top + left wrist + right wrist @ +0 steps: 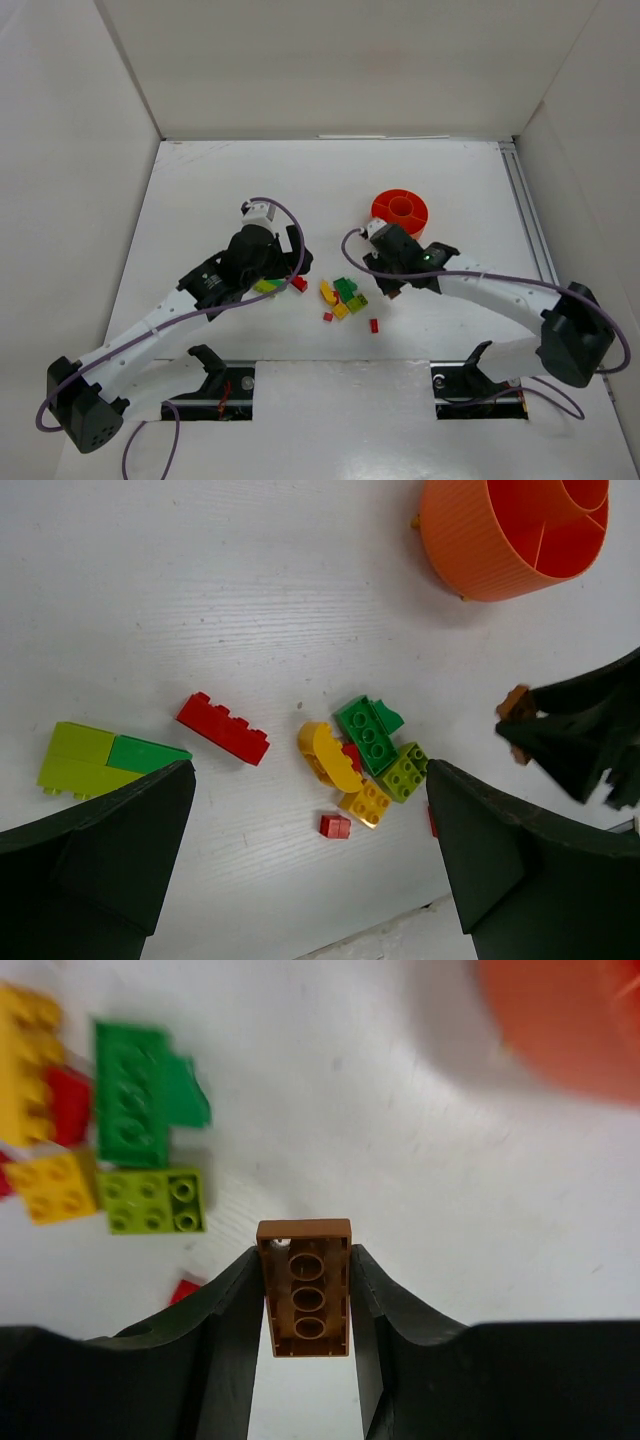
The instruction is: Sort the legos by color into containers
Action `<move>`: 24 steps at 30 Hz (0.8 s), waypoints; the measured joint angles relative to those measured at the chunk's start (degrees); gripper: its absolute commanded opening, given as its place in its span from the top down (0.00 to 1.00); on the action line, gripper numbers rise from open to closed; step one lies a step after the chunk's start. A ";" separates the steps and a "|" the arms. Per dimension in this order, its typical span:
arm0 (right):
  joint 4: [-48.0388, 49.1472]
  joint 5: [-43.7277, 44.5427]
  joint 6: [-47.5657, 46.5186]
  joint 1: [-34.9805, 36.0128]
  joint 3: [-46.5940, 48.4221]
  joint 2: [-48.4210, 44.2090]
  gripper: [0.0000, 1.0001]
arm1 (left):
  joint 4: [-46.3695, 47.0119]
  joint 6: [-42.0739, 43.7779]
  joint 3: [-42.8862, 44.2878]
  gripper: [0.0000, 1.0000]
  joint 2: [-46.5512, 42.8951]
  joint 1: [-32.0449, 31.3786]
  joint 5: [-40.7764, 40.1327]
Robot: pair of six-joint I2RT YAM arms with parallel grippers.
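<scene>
With the left jaws wide, the right jaws clamp the brown brick (pixel 305 1285) by its long sides near the orange dish (pixel 470 550), where a slipping grip could drop it outside.

- White table (pixel 200 190) carries everything
- Orange dish (pixel 470 550) stands on it at the far side, well apart from the bricks
- Long red brick (pixel 223 727) lies alone, near a lime and green pair (pixel 100 760) that lies joined side by side
- Tight cluster: curved yellow brick (pixel 330 757), green brick (pixel 367 732), lime brick (pixel 404 772), square yellow brick (pixel 366 804)
- Small red brick (pixel 335 826) lies just beside the cluster
</scene>
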 measured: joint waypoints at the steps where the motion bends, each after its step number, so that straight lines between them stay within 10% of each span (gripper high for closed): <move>1: 0.87 -0.59 -1.88 -0.81 1.38 -1.64 0.67 | 0.02 0.11 0.13 0.00 0.13 0.00 0.00; 9: 17.84 -10.97 -18.69 -15.76 7.96 -8.79 0.67 | 1.14 2.29 3.98 0.00 3.98 0.17 -0.46; 24: 29.05 -27.47 -31.28 -27.30 15.10 8.72 0.69 | 3.65 8.04 12.02 0.00 14.49 5.60 2.10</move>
